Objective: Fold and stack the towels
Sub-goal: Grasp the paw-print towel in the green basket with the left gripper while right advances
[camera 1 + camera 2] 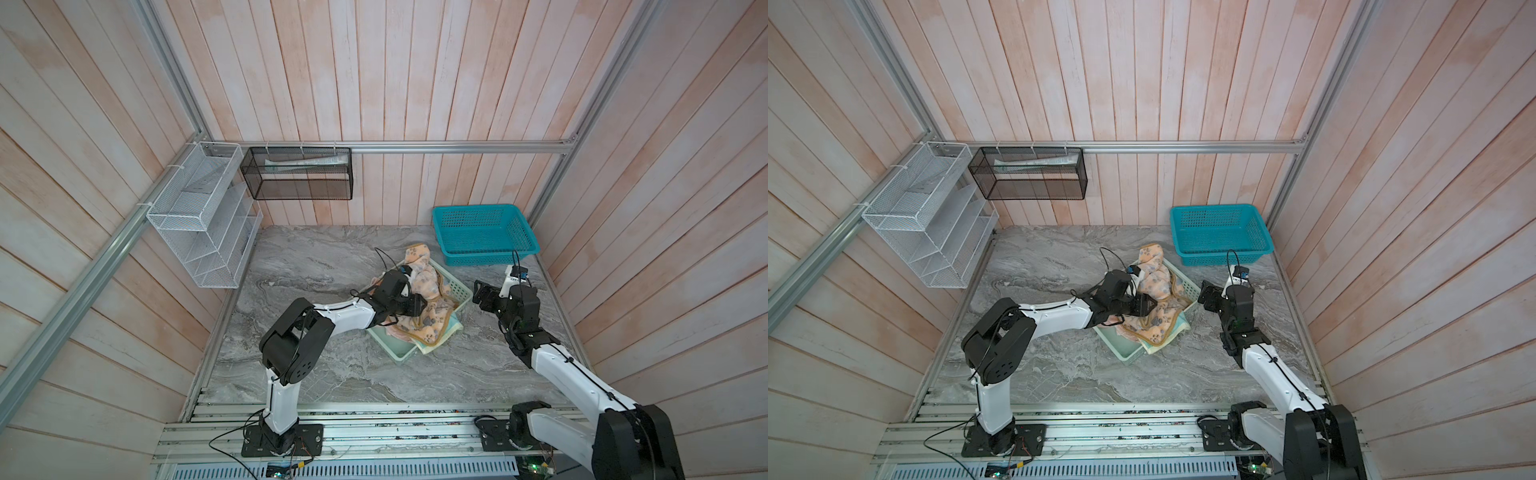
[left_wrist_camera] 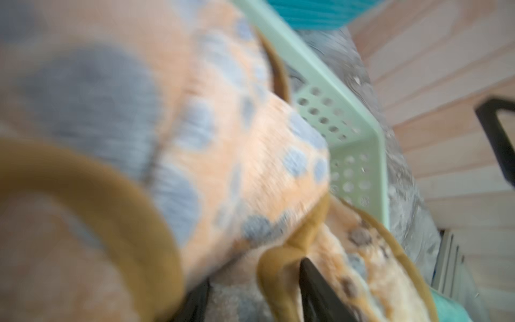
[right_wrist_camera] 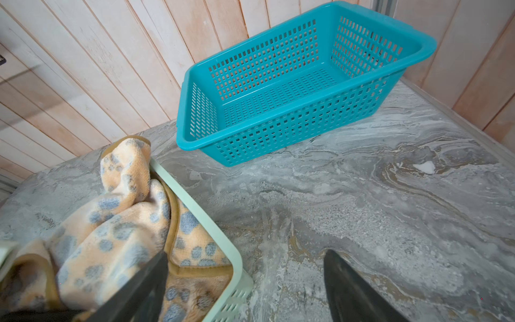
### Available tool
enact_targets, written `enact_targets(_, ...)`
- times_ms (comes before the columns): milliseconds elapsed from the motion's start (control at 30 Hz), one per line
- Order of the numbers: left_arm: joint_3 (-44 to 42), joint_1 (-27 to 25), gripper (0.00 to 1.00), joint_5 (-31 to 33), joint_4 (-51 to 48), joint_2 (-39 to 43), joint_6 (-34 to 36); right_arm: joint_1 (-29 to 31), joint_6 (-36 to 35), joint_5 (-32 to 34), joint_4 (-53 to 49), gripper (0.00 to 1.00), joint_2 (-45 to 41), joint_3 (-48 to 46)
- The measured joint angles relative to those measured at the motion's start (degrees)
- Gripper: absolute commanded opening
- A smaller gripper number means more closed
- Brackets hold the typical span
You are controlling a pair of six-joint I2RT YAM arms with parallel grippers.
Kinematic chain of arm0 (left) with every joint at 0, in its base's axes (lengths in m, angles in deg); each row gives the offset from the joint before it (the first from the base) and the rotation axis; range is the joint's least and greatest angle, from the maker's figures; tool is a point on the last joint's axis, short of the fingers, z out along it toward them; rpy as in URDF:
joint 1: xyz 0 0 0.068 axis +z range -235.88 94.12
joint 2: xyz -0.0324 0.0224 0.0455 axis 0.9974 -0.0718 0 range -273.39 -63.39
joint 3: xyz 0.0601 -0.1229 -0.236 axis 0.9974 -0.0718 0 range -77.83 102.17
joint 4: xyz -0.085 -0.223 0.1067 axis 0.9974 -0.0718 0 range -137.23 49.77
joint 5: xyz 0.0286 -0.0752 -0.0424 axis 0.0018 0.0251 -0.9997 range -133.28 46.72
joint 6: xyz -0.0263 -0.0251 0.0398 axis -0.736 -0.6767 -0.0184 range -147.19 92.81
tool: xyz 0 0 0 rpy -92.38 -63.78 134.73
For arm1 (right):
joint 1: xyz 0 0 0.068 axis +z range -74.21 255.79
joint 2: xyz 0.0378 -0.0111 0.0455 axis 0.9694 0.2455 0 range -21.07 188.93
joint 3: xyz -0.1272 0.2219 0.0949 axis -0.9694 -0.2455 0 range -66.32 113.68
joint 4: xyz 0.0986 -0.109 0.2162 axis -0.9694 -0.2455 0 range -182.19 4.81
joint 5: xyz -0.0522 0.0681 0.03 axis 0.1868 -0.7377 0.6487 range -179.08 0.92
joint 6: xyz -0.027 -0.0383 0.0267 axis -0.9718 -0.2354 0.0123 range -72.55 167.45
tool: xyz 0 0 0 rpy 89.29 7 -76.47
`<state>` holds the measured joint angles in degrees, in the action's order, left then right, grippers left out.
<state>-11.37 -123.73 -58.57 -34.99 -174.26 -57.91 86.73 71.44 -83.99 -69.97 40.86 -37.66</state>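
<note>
A crumpled heap of towels fills the mint-green basket (image 1: pixel 395 353) (image 1: pixel 1125 357) mid-table. On top lies the peach towel with grey paw prints and brown edging (image 1: pixel 424 282) (image 1: pixel 1154 278) (image 2: pixel 250 153) (image 3: pixel 111 231). A pale yellow-green towel (image 1: pixel 451 330) (image 1: pixel 1177 332) pokes out under it over the rim. My left gripper (image 1: pixel 415 309) (image 1: pixel 1144 307) (image 2: pixel 253 292) is down in the heap. A fold of the peach towel's edging sits between its half-closed fingers, and whether they pinch it is unclear. My right gripper (image 1: pixel 482 297) (image 1: pixel 1208 295) (image 3: pixel 248 278) hangs open and empty above the table beside the basket's right corner.
An empty teal basket (image 1: pixel 478 259) (image 1: pixel 1221 257) (image 3: pixel 278 133) stands at the back right against the wall. A white wire rack (image 1: pixel 199 220) and a black mesh shelf (image 1: pixel 299 174) hang on the left and back walls. Wooden walls close in three sides of the marble table (image 1: pixel 332 365).
</note>
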Motion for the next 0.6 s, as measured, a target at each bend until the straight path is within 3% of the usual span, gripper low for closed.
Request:
enact_targets(167,-4.4,14.7,0.5,-0.5,-2.7,4.5,-0.5,6.9,1.6,1.6,-0.3,0.83,1.0,0.6)
enact_targets(367,-4.7,30.9,0.5,3.5,-9.5,7.5,3.9,13.8,2.7,3.2,0.7,0.83,8.2,5.6)
enact_targets(467,-3.9,35.5,0.52,4.7,-13.2,8.7,7.2,15.9,2.9,3.3,1.0,0.83,11.4,8.3)
enact_targets(600,3.3,35.9,0.6,5.6,-22.1,9.0,12.2,17.7,2.9,3.2,1.0,0.83,13.5,11.2)
